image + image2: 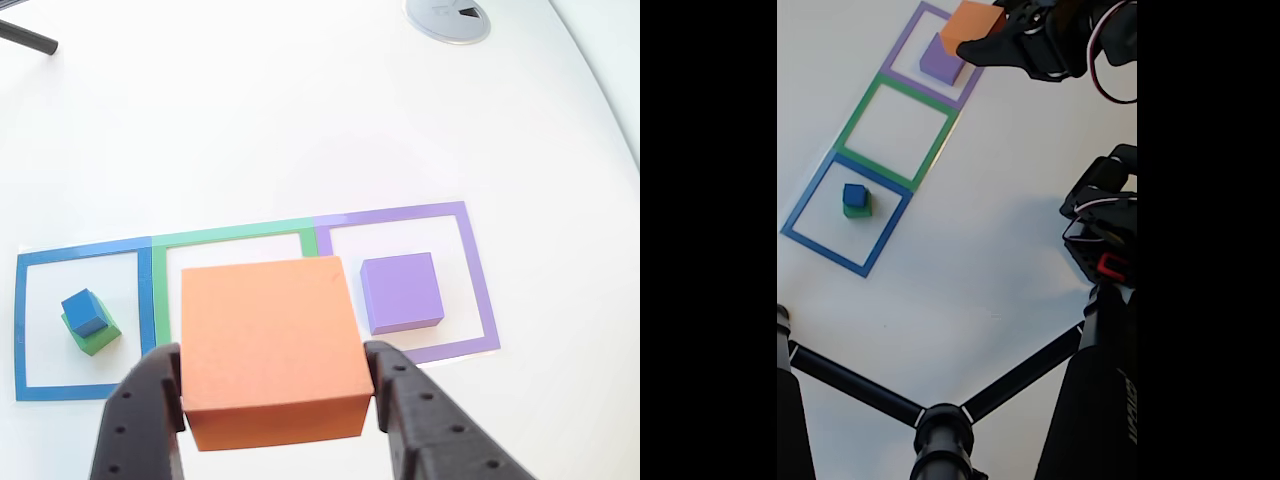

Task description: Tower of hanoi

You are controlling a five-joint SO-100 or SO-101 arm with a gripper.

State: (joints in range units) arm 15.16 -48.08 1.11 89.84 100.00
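Gripper (pixel 272 392) pinching orange block (pixel 270 335), raised over purple block (pixel 402 291) inside purple outline (pixel 478 290). Blue cube (pixel 85 311) atop green block (pixel 96 336) in blue outline (pixel 22 320). Round grommet (pixel 448 17) at table's (pixel 250 120) far edge.

An office desk, from what I can see.

I'm looking at a smooth white desk (pixel 300 130) with a round grey cable port (pixel 448 18) set into it. Toward me from that port lie three taped square outlines (pixel 240 240), and in front of them in the fixed view stands a black tripod (pixel 940 430).
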